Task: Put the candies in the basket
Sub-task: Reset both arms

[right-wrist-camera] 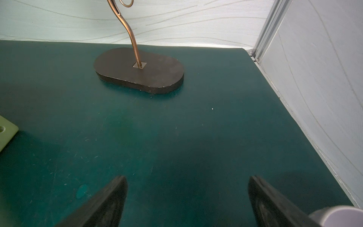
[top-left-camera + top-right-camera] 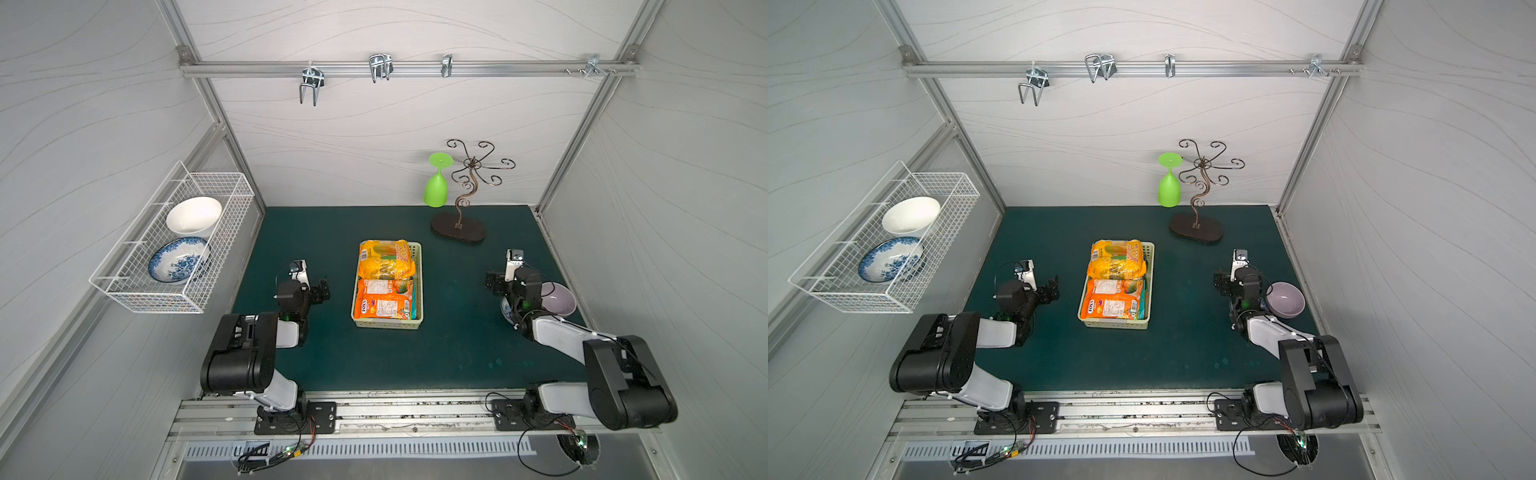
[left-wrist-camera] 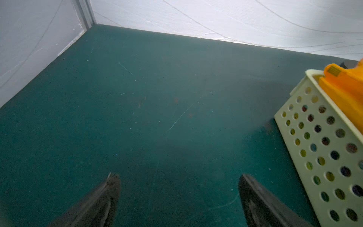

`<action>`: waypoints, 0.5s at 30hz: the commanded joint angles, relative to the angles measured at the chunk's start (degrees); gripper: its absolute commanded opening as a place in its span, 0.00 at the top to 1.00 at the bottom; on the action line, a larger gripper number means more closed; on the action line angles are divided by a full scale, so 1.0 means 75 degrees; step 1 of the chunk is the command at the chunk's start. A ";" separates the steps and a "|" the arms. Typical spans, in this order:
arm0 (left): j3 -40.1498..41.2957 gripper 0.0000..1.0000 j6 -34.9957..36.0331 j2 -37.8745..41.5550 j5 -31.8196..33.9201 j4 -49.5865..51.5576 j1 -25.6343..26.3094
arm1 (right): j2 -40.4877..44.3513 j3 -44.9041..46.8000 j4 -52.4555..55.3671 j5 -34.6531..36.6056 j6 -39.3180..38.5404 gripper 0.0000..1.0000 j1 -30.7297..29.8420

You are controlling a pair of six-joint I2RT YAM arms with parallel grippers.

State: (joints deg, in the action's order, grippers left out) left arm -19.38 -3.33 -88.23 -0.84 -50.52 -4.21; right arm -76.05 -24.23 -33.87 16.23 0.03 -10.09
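The pale yellow-green basket (image 2: 419,286) (image 2: 1150,286) sits mid-mat, packed with candies. A yellow-orange packet (image 2: 386,259) (image 2: 1116,259) fills its far half, and orange packets (image 2: 384,301) (image 2: 1111,305) lie in its near half. More colours show through the holes of the basket wall (image 3: 322,149) in the left wrist view, below an orange packet (image 3: 345,88). My left gripper (image 2: 322,291) (image 2: 1052,289) (image 3: 178,176) is open and empty, low over bare mat left of the basket. My right gripper (image 2: 492,282) (image 2: 1221,284) (image 1: 187,177) is open and empty to the right of it.
A bronze glass stand (image 2: 457,228) (image 1: 139,68) stands at the back right, with a green goblet (image 2: 435,187) hanging on it. A purple bowl (image 2: 559,299) and a blue-white bowl (image 2: 506,309) sit under the right arm. A white wire basket (image 2: 174,249) on the left wall holds two bowls.
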 commanded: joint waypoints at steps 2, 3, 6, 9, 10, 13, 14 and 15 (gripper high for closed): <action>-0.0431 0.02 -0.0177 -0.0064 0.0651 0.0001 0.0094 | -0.0253 0.0056 -0.0726 -0.0175 -0.0077 0.01 0.0046; -0.0428 0.02 -0.0184 -0.0057 0.0660 -0.0002 0.0095 | -0.0317 0.0049 -0.0754 -0.0214 -0.0096 0.01 0.0048; -0.0428 0.02 -0.0165 -0.0044 0.0665 -0.0002 0.0094 | -0.0414 0.0008 -0.0770 -0.0277 -0.0133 0.01 0.0055; -0.0428 0.02 -0.0156 -0.0040 0.0702 0.0019 0.0103 | -0.0441 -0.0016 -0.0761 -0.0271 -0.0139 0.01 0.0054; -0.0440 0.02 -0.0133 -0.0048 0.0737 0.0032 0.0133 | -0.0430 -0.0016 -0.0769 -0.0268 -0.0146 0.01 0.0050; -0.0462 0.02 -0.0102 -0.0038 0.0852 0.0067 0.0186 | -0.0332 0.0025 -0.0729 -0.0277 -0.0133 0.01 0.0055; -0.0472 0.02 -0.0085 -0.0041 0.0853 0.0079 0.0197 | -0.0266 0.0031 -0.0706 -0.0277 -0.0133 0.01 0.0056; -0.0497 0.02 -0.0065 -0.0040 0.0900 0.0124 0.0226 | -0.0204 0.0040 -0.0685 -0.0289 -0.0151 0.01 0.0047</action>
State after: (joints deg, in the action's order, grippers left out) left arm -21.10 -3.88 -88.23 4.38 -49.32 -3.09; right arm -78.96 -24.23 -37.41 14.41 -0.82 -10.04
